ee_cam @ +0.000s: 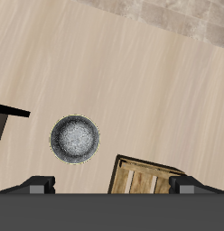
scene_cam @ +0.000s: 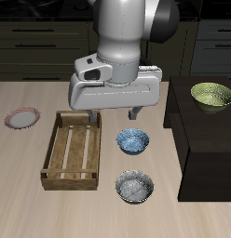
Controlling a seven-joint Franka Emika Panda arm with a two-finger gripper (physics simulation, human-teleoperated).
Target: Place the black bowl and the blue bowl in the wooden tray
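**Both bowls outside the tray: first pick not yet begun**

You are at the approach step, with nothing carried. The pale wooden table [scene_cam: 33,209] lies well below the hand. The rectangular light-brown wooden tray [scene_cam: 71,151] with low walls and a slatted bottom sits below the hand and off to one side, and it holds nothing; the wrist view catches only one corner [ee_cam: 145,176] of it. The two-finger gripper [scene_cam: 115,115] hangs high with its fingers spread wide, and the wrist view [ee_cam: 112,185] shows the fingertips [ee_cam: 37,185] far apart with nothing between them.

The small round blue bowl [scene_cam: 132,140] with its blue-and-white mottled inside is the nearer one, almost under the hand, just beside the tray. The small round black bowl [scene_cam: 135,186] with a grey mottled inside stands farther from the hand, toward the table's front edge, and appears plainly in the wrist view [ee_cam: 75,140].

Next, I judge, you pick one bowl, centre the hand over its rim, and descend so that one finger goes inside the wall and one outside, then close
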